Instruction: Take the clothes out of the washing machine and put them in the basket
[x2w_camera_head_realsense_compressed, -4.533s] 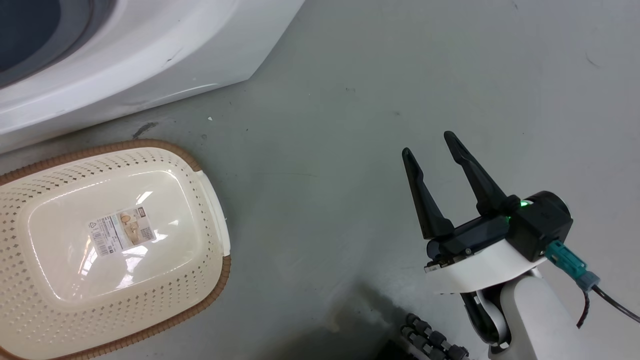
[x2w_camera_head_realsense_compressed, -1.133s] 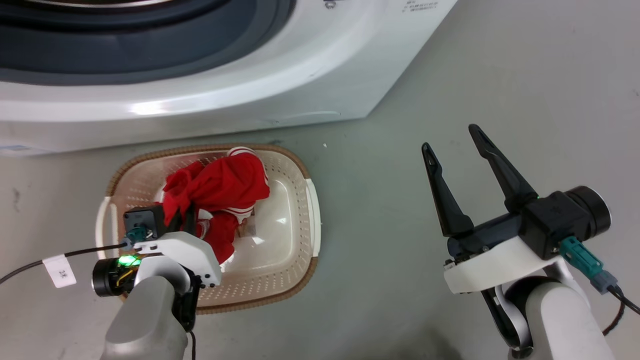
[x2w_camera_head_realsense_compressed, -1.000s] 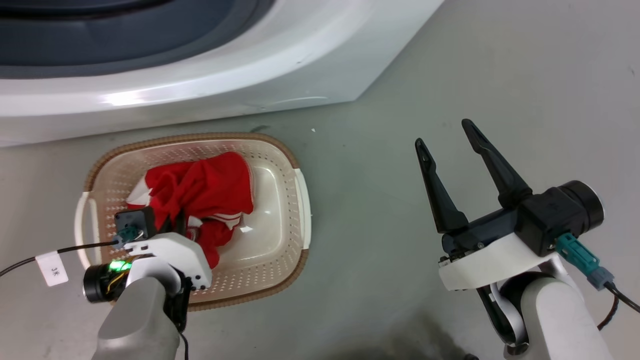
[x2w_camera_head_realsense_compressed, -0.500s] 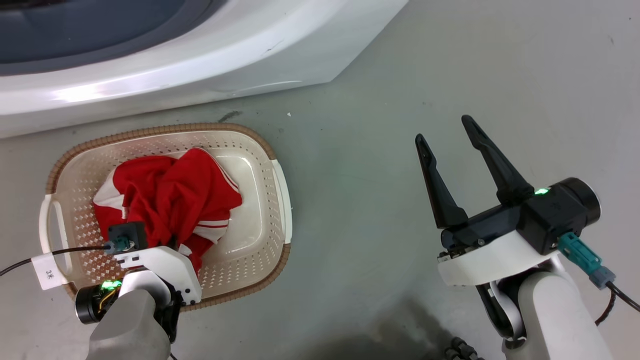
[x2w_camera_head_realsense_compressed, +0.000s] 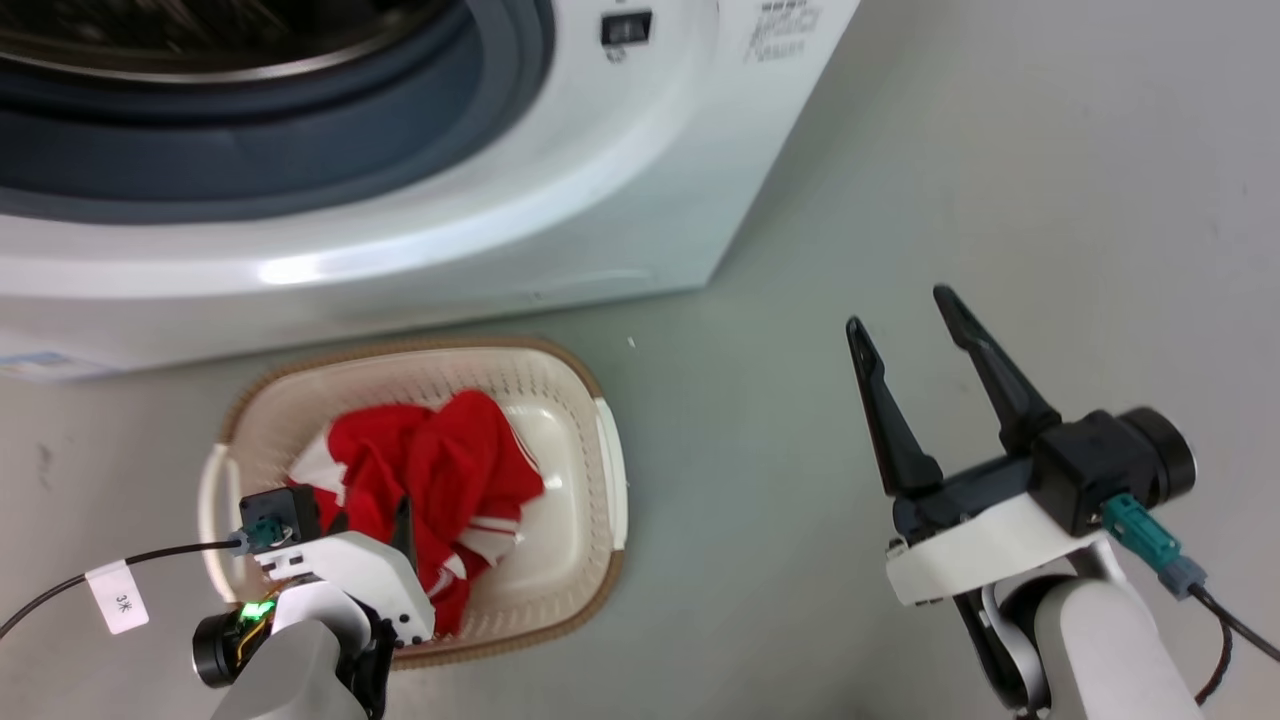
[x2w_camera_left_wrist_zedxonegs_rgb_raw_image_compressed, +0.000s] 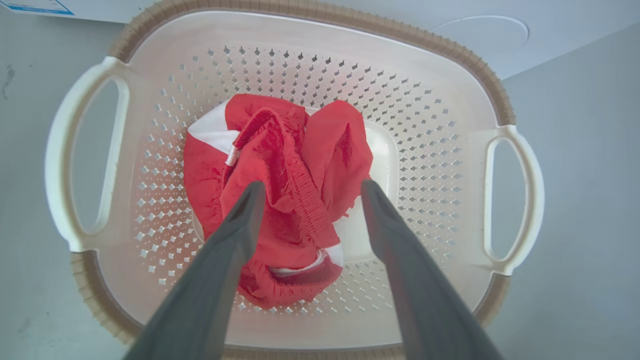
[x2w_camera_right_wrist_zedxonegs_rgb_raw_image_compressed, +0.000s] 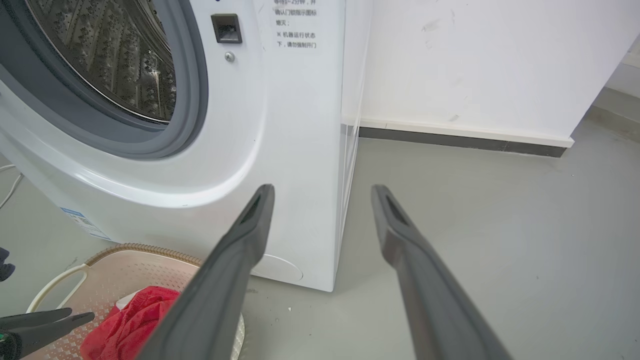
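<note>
The red clothes (x2w_camera_head_realsense_compressed: 430, 480) with white patches lie bundled inside the cream basket (x2w_camera_head_realsense_compressed: 570, 395), which stands on the floor before the white washing machine (x2w_camera_head_realsense_compressed: 620, 200). My left gripper (x2w_camera_head_realsense_compressed: 372, 512) hovers over the basket's near side. In the left wrist view it (x2w_camera_left_wrist_zedxonegs_rgb_raw_image_compressed: 311, 186) is open, with the clothes (x2w_camera_left_wrist_zedxonegs_rgb_raw_image_compressed: 280, 165) lying loose below and between the fingers. My right gripper (x2w_camera_head_realsense_compressed: 898, 310) hangs open over bare floor to the right, holding nothing. The right wrist view shows it (x2w_camera_right_wrist_zedxonegs_rgb_raw_image_compressed: 324, 190) pointing at the washing machine's (x2w_camera_right_wrist_zedxonegs_rgb_raw_image_compressed: 290, 125) right front corner, with the steel drum (x2w_camera_right_wrist_zedxonegs_rgb_raw_image_compressed: 120, 55) open to view.
Grey floor (x2w_camera_head_realsense_compressed: 1000, 150) stretches to the right of the washing machine. A white wall with a dark skirting (x2w_camera_right_wrist_zedxonegs_rgb_raw_image_compressed: 465, 142) stands behind it. The basket has a handle at each end (x2w_camera_left_wrist_zedxonegs_rgb_raw_image_compressed: 515, 195). A tagged cable (x2w_camera_head_realsense_compressed: 118, 598) trails from my left wrist.
The basket was empty 4.5 s ago and now holds the clothes. Over the last second the bundle sank and spread. The head camera has tilted up. My right gripper has moved up a little.
</note>
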